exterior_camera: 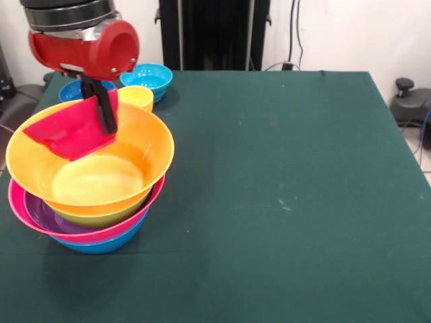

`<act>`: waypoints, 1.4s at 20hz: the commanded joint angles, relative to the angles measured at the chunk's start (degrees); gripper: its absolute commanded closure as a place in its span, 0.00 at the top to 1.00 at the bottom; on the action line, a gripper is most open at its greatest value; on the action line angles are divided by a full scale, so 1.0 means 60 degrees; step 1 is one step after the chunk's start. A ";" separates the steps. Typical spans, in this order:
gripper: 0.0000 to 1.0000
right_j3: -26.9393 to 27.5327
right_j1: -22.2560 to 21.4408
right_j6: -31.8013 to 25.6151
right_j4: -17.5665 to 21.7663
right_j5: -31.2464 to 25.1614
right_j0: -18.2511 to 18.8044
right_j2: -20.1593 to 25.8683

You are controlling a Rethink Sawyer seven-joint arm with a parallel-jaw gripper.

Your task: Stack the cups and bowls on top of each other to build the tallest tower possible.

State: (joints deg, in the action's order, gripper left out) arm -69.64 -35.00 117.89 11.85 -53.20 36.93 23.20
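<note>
Arm (84, 40) is cut off by the top edge at upper left, only the red wrist housing and black cuff showing. Gripper (104, 111) hangs below it as dark fingers (106, 114) pressed on the wall of a red bowl (74, 128), which is tilted on its side, mouth toward the left; the fingers look closed on its rim, though the far finger is hidden behind the bowl wall (grip side hard to read).

The tower (87, 195) sits at lower left of the frame: orange bowl (145, 138) on top, tilted, with a green bowl (101, 215) just under it, then a purple bowl (40, 212), a pink bowl (131, 225) and a blue bowl (101, 245) at the bottom, all nested, only rims and slivers visible. The red bowl hangs over the orange bowl's upper-left rim; can't tell if it touches the bowl. Inside of the orange bowl otherwise bare.

Behind the tower, upper left: yellow cup (137, 96) partly hidden by the orange rim, light blue bowl (148, 77) just beside it, and a darker blue bowl (71, 91) mostly hidden by the gripper and red bowl.

Green table cloth (283, 182) fills the rest. A black stand (214, 33) rises at top centre, and a dark chair base (407, 101) sits at the right edge.
</note>
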 commanded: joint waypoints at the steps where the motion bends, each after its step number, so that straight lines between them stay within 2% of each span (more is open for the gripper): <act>1: 1.00 -0.1129 -0.0049 -0.2885 0.0884 -0.0012 0.0161 0.0704; 9: 1.00 -0.1224 -0.0078 -0.2878 0.1037 0.0255 0.0198 0.0824; 18: 1.00 -0.1438 -0.0208 -0.2187 0.1276 0.0653 0.0102 0.0824; 28: 1.00 -0.2695 -0.1347 -0.0260 0.1187 0.0639 -0.0632 0.0072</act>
State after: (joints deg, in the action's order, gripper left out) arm -76.81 -38.43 117.89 14.98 -51.15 37.57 25.26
